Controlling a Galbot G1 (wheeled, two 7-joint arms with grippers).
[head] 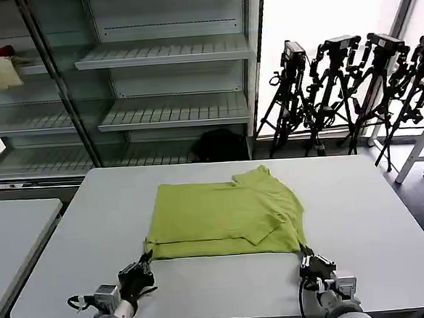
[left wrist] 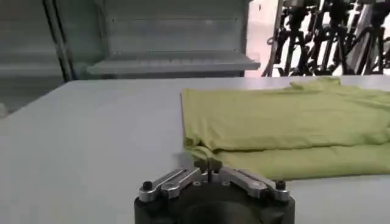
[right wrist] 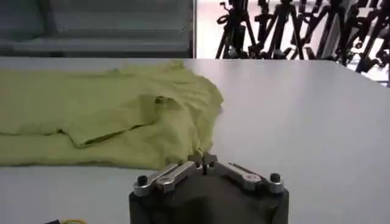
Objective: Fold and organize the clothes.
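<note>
The T-shirt (head: 223, 216) lies partly folded mid-table (head: 361, 214), long axis running side to side; the left gripper (head: 142, 268) and right gripper (head: 307, 258) each pinch a near corner, equally close.

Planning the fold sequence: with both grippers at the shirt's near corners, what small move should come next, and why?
Probably drag both corners together toward the robot. The left gripper and right gripper each look shut on a near corner of the T-shirt, which lies flat on the table, so pulling the near edge slides the shirt toward the robot.
</note>
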